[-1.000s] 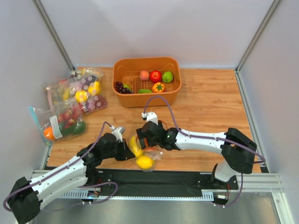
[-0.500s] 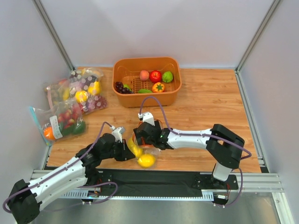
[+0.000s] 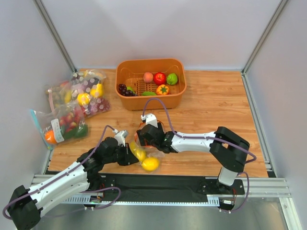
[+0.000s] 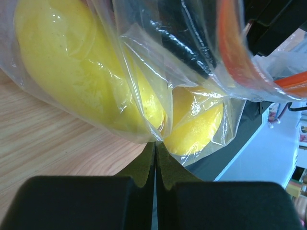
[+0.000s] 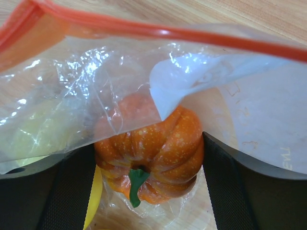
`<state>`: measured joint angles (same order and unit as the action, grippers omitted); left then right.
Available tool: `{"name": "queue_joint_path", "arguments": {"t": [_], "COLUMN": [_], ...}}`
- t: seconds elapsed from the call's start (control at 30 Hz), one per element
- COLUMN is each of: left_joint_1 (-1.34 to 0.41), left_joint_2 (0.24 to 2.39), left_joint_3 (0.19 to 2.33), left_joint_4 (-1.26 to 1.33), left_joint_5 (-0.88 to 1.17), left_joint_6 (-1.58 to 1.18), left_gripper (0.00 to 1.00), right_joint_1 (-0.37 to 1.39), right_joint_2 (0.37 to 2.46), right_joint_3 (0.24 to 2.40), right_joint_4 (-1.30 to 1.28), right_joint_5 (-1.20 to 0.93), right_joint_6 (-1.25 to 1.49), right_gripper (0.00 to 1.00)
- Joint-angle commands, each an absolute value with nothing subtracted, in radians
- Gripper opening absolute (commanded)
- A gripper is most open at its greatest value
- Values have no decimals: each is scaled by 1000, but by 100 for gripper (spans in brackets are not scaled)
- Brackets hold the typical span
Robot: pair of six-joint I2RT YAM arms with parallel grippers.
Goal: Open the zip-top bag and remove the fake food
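Since a second ago our right arm has drawn in to the left, and the right gripper now sits a little closer to the left gripper. Our left arm has hardly shifted. The zip-top bag hangs between the two grippers, low over the table at its near edge.

Our left gripper's fingers are pressed flat together, with the bag's lower fold pinched at their tips. Just beyond those tips, two lemons bulge against the clear film, one large and close, the other lower and to the right.

Our right gripper's fingers stand apart, each touching a side of the orange pumpkin, so they are clamped on it. Crinkled film drapes over the pumpkin's far half. The orange-red zip strip runs across beyond the fingertips, and a white label lies over the right finger. We cannot tell whether these fingers are inside the bag or gripping through it.
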<state>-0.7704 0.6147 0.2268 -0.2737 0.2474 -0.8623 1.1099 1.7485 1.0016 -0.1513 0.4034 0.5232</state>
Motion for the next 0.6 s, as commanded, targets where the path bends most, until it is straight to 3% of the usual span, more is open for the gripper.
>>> {"name": "queue_joint_path", "arguments": {"t": [0.0, 0.2, 0.57], "left_joint_1": [-767, -769, -769], "left_joint_2": [606, 603, 546], "left_joint_3": [222, 235, 224], "left_joint_4": [-296, -343, -379], "left_joint_5": [229, 196, 156], "left_joint_6": [-865, -877, -897], "left_gripper": [0, 0, 0], "right_joint_1": [1106, 1109, 1140], "right_joint_2": [1680, 1557, 1261], "right_joint_3": [989, 911, 838], "right_joint_4": [-135, -170, -314], "right_joint_5": [437, 404, 256], "right_joint_6": [522, 537, 589], "right_gripper": [47, 40, 40]}}
